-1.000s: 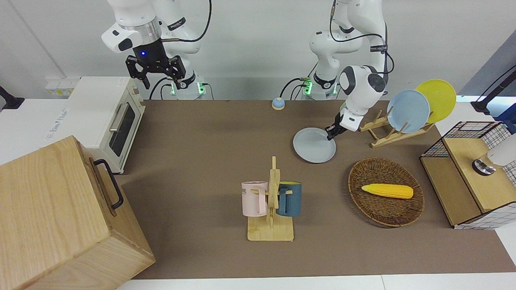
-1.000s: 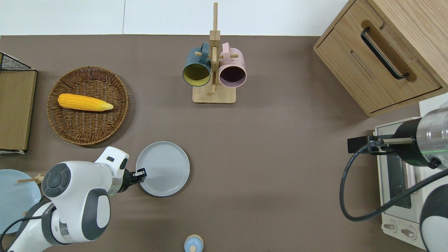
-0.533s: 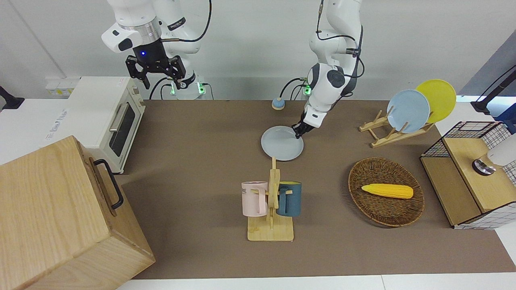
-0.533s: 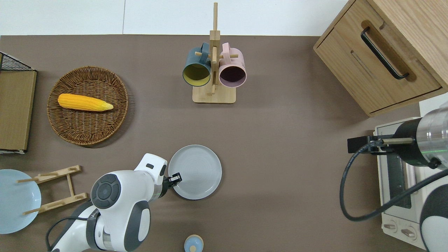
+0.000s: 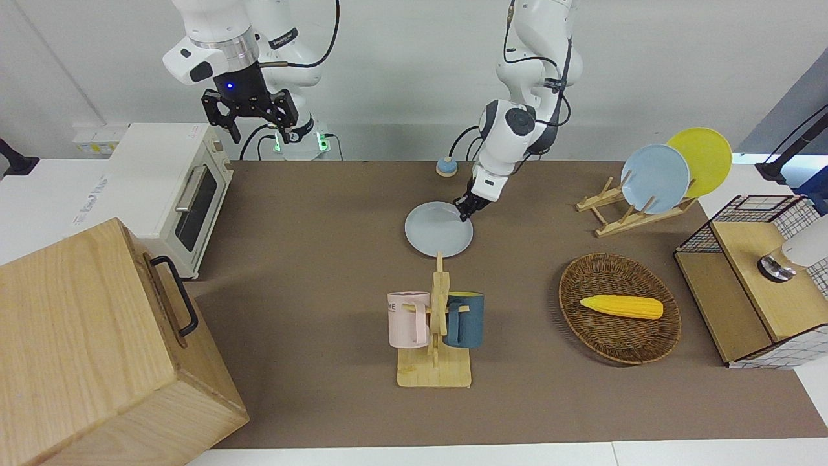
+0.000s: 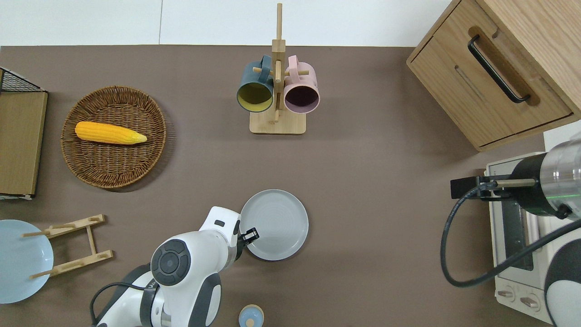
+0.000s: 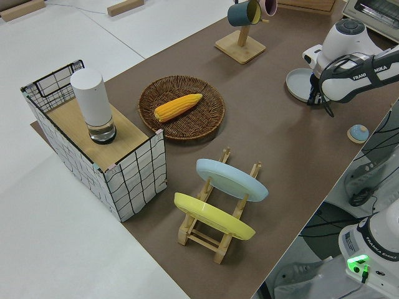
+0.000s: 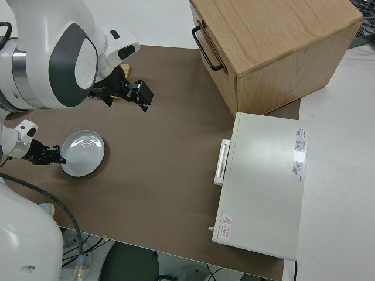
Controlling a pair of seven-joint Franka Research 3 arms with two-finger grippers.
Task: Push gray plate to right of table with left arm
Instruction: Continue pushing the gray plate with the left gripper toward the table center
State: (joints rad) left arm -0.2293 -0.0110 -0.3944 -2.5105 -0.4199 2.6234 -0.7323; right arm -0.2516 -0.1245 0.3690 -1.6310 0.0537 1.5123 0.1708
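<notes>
- Nearest the robots, one small blue knob (image 6: 250,315) sits on the table (image 6: 372,150) by its edge.
- Next, one left gripper (image 6: 250,235) is low at the rim of the one gray plate (image 6: 278,225); its fingers are together.
- In the overhead view the plate lies at about two o'clock from that gripper, touching it, flat near the table's middle.
- One plate rack (image 5: 620,213) holds two plates, one sky-blue (image 5: 654,178) and one yellow (image 5: 702,158), toward the left arm's end.
- Farther out, one wicker basket (image 6: 86,170) holds one corn cob (image 6: 110,133).
- One mug stand (image 6: 277,109) carries two mugs, one teal (image 6: 254,91) and one pink (image 6: 302,93).
- The right gripper (image 5: 249,113) is parked, fingers spread.
</notes>
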